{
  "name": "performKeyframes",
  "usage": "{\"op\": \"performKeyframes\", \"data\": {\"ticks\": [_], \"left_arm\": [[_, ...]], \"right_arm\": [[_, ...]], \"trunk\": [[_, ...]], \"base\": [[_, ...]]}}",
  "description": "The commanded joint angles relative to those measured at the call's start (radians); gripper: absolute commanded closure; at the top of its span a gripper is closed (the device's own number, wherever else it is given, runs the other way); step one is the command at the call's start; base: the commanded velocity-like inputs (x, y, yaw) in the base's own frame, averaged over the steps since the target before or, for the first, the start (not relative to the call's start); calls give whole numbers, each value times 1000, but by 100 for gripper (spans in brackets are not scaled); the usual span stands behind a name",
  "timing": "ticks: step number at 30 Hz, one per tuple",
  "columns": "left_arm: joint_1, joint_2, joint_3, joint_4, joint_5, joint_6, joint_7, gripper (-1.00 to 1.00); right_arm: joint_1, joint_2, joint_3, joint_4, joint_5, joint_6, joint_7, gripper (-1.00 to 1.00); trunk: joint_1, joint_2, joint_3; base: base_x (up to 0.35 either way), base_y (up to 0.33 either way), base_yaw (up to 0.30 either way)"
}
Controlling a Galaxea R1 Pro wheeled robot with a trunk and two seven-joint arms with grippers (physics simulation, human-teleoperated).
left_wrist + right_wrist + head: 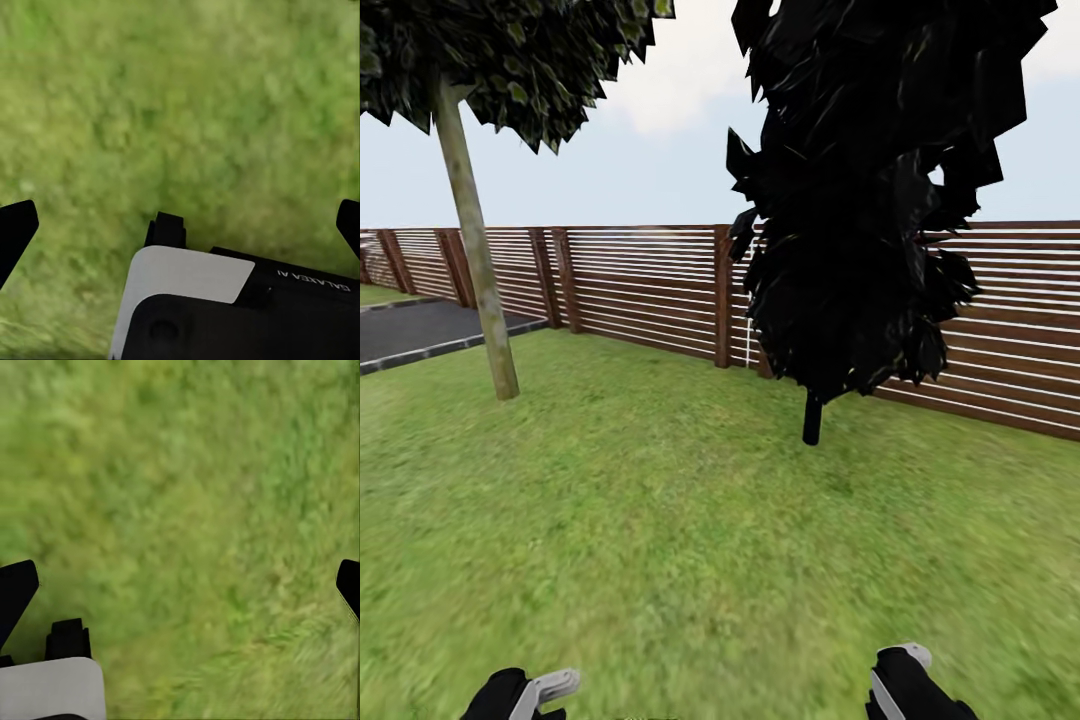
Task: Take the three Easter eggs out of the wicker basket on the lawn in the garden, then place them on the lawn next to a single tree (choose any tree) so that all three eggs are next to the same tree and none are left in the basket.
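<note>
Showing lawn [660, 520], slat fence [640, 285], tree [475, 250]

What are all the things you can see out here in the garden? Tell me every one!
lawn: one, mottled green, spreading from the fence to the robot.
tree: one, pale grey-brown trunk with dark green leaves, far left on the grass.
black tree: one, all black, right of centre in front of the fence.
fence: one, brown horizontal slats, running across the back.
paved patch: one, dark grey, far left behind the pale-trunked tree.
sky: pale blue with white cloud, above the fence.
left gripper: one, black and white, fingers spread wide over bare grass.
right gripper: one, black and white, fingers spread wide over bare grass.
</note>
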Motion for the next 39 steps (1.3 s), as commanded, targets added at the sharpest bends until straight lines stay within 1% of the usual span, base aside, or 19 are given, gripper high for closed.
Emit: {"op": "performKeyframes", "data": {"ticks": [1,39], "left_arm": [[-1,0,0,-1,11,4,9,-100],[-1,-2,0,-2,12,4,6,-100]], "right_arm": [[0,-2,8,-2,-10,5,-7,-100],[0,-2,7,-2,-11,5,-8,-100]], "trunk": [[0,-1,-1],[0,-1,-1]], "base": [[0,0,298],[0,0,298]]}}
